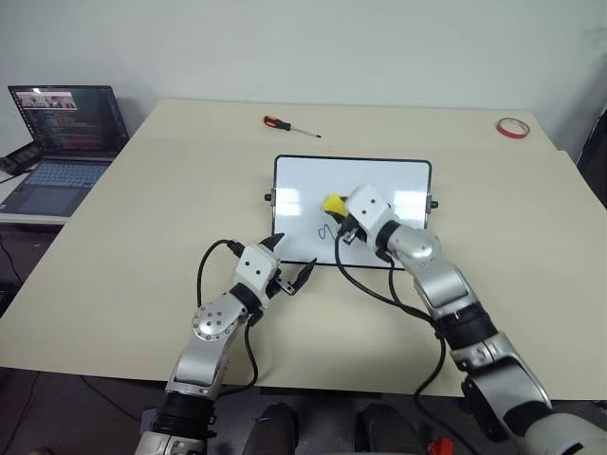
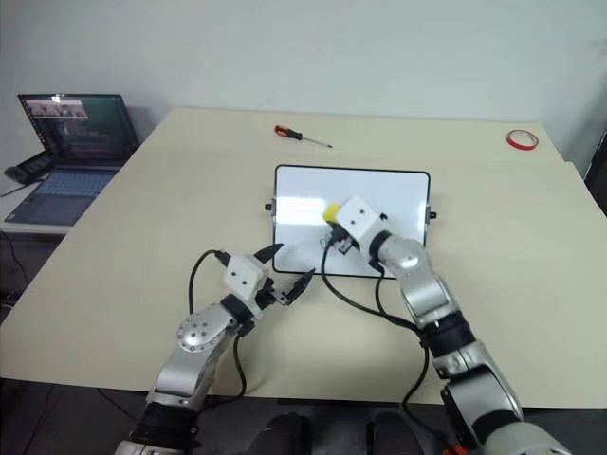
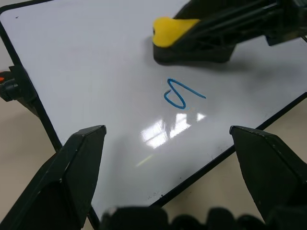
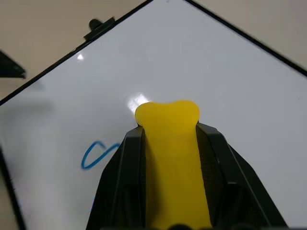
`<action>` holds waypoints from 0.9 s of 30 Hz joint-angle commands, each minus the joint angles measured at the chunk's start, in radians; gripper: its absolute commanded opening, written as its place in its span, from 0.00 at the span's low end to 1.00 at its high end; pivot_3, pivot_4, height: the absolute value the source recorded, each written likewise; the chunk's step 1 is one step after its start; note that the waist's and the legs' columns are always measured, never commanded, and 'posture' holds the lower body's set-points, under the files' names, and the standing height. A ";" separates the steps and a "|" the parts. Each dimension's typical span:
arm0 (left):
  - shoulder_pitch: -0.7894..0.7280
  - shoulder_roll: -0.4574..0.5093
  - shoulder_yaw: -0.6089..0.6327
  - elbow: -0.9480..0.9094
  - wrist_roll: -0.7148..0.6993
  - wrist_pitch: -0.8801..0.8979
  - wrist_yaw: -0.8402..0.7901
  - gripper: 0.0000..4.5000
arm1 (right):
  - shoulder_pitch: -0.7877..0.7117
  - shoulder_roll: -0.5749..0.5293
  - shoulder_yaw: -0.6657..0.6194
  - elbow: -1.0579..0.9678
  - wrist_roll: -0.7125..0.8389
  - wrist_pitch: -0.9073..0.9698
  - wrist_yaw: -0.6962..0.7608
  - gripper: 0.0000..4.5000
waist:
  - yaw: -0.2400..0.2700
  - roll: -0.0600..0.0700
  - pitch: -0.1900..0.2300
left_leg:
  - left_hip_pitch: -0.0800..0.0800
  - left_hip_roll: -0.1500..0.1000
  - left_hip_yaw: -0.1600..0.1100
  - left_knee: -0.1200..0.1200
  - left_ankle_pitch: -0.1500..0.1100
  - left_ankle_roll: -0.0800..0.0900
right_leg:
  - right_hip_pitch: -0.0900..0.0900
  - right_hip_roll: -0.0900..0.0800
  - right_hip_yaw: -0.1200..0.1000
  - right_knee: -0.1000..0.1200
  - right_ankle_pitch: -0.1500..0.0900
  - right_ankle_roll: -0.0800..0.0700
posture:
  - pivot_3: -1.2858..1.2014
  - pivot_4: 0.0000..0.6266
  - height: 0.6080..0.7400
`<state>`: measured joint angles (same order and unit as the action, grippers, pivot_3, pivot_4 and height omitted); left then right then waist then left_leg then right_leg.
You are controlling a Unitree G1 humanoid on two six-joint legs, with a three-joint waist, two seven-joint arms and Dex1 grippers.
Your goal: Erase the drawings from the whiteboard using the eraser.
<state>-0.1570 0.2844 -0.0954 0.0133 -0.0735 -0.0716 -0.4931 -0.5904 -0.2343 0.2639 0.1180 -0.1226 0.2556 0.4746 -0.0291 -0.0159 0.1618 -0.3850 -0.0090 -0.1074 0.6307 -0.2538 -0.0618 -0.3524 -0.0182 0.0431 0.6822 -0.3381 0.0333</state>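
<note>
Beige tabletop (image 1: 114, 284) carries the whiteboard (image 3: 86, 57), its near edge between the left gripper's (image 3: 168, 139) wide-open jaws, one blue drawing (image 3: 181, 94) just beyond, then the right gripper (image 4: 169, 136) pinching the light, squashy-looking eraser (image 4: 168, 143) by its long sides.

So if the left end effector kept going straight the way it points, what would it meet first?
Probably the near edge of the whiteboard, then its white surface near the blue drawing. Its open fingers already straddle that corner, though depth is unclear.
</note>
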 commanded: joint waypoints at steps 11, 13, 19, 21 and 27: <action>0.047 0.020 0.015 -0.093 -0.021 0.018 -0.009 1.00 | 0.233 -0.130 -0.179 -0.552 0.149 0.268 0.052 0.26 | -0.001 0.000 0.001 | -0.003 0.000 -0.001 -0.001 0.000 0.000 | -0.002 0.000 0.000 -0.002 0.000 0.000 | 0.52 0.24 1.00; 0.059 0.023 0.017 -0.101 -0.023 0.019 -0.010 1.00 | 0.264 -0.141 -0.191 -0.581 0.166 0.275 0.057 0.26 | -0.002 0.000 0.001 | -0.003 0.000 -0.001 -0.001 0.000 0.000 | -0.002 0.000 0.000 -0.002 0.000 0.000 | 0.52 0.24 1.00; 0.067 0.024 0.017 -0.099 -0.024 0.020 -0.010 1.00 | 0.373 -0.182 -0.190 -0.630 0.204 0.251 0.080 0.26 | 0.000 0.000 0.001 | -0.003 0.000 -0.001 -0.001 0.000 0.000 | -0.002 0.000 0.000 -0.002 0.000 0.000 | 0.52 0.24 1.00; 0.061 0.024 0.018 -0.098 -0.023 0.022 -0.010 1.00 | 0.375 -0.185 -0.184 -0.628 0.204 0.247 0.075 0.26 | -0.001 0.000 0.001 | -0.003 0.000 -0.001 -0.001 0.000 0.000 | -0.002 0.000 0.000 -0.002 0.000 0.000 | 0.52 0.24 1.00; 0.052 0.025 0.022 -0.093 -0.022 0.023 -0.009 1.00 | 0.340 -0.183 -0.172 -0.603 0.199 0.235 0.062 0.26 | -0.002 0.000 0.001 | -0.002 0.000 0.000 -0.001 0.000 0.000 | -0.001 0.001 0.000 -0.002 0.000 0.000 | 0.52 0.24 1.00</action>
<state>-0.0924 0.3079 -0.0890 -0.0442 -0.0796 -0.0460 -0.5031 -0.2285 -0.4160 0.0983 -0.4637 0.0697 0.5223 0.5418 -0.0316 -0.0160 0.1629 -0.3869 -0.0089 -0.1073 0.6300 -0.2539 -0.0617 -0.3535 -0.0177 0.0431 0.6804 -0.3384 0.0335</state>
